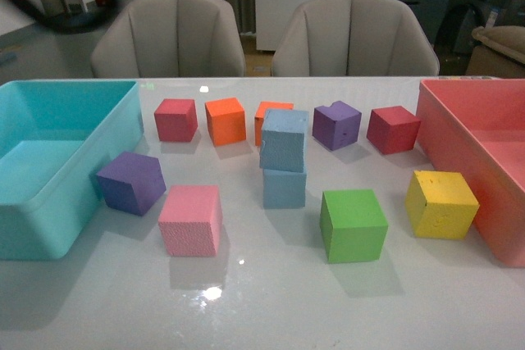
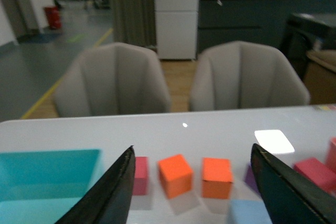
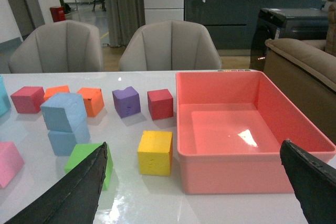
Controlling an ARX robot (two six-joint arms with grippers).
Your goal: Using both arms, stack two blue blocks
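Two pale blue blocks stand stacked at the table's middle: the upper blue block [image 1: 285, 139] rests slightly turned on the lower blue block [image 1: 285, 187]. The right wrist view shows the same stack, upper block [image 3: 63, 111] over lower block [image 3: 65, 141]. Only a corner of a blue block [image 2: 251, 212] shows in the left wrist view. Only my left arm appears, blurred, in the front view. My left gripper [image 2: 191, 187] is open, raised above the table with nothing between its fingers. My right gripper [image 3: 194, 182] is open too, empty, hovering near the pink bin.
A teal bin [image 1: 57, 161] sits at the left, a pink bin [image 1: 480, 153] at the right. Around the stack lie red [image 1: 176, 119], orange [image 1: 225, 120], purple [image 1: 336, 125], pink [image 1: 191, 219], green [image 1: 353, 225] and yellow [image 1: 440, 204] cubes. Two chairs [image 1: 168, 38] stand behind.
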